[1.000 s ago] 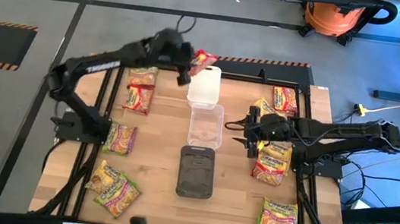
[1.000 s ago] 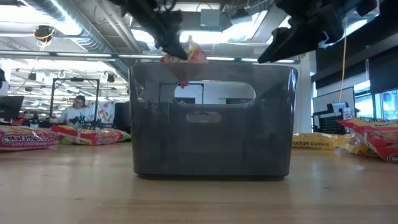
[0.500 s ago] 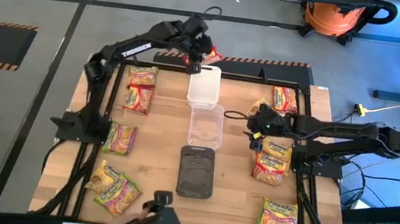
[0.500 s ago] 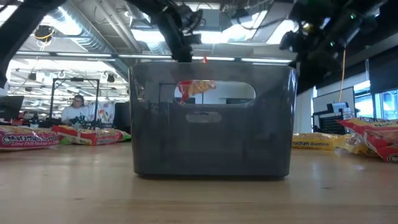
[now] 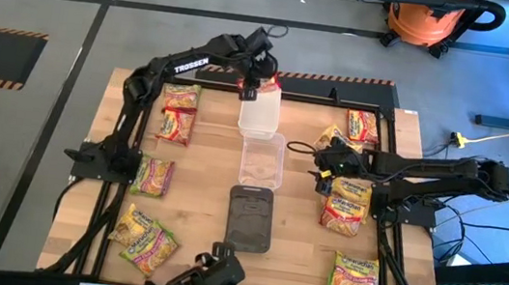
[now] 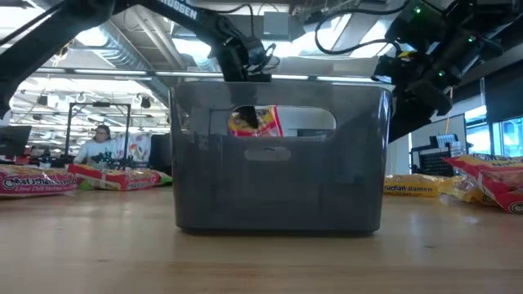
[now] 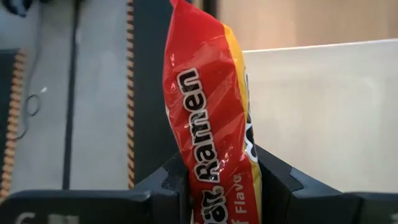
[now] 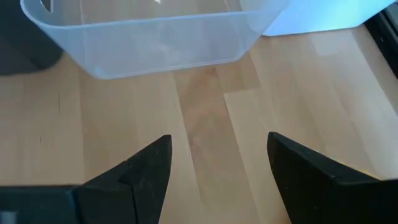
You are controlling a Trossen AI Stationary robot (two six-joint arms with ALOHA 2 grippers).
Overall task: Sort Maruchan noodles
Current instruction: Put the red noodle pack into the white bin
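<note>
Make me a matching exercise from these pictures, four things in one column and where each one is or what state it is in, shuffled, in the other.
Things
1. left tool
2. right tool
3. dark tray
4. clear tray

States or places
A. middle of the three trays
B. shut on a red ramen packet at the white tray
C. open, empty, over bare wood
D. nearest the table's front edge

Pairs: 1-B, 2-C, 3-D, 4-A

Two dark jointed arms, white TROSSEN lettering on left arm (image 5: 161,71), black cables.
</note>
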